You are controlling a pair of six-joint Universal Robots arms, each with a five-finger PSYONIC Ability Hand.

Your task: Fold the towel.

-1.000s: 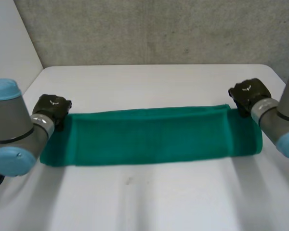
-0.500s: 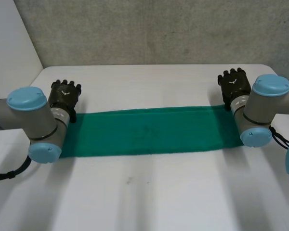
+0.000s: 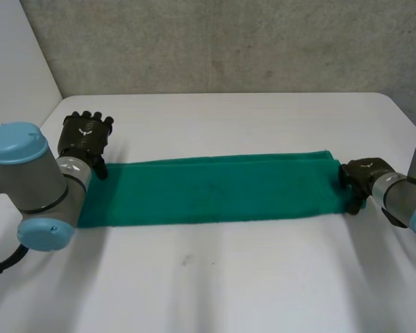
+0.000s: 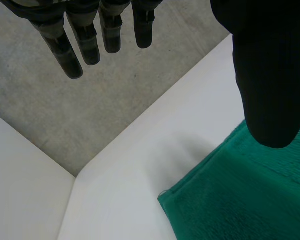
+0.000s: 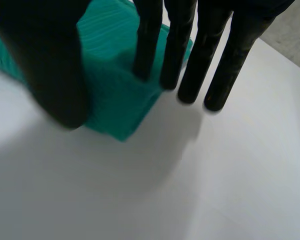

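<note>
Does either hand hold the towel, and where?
Nothing is held. The left hand hovers open by a corner of the green towel; the right hand touches its other end with straight fingers.

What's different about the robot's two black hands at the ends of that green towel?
The left black hand is at a far corner of the long green towel; the right black hand is at its opposite short end. The left's fingers hang clear of the cloth; the right's fingertips reach down onto it. Both have straight fingers and grip nothing.
</note>
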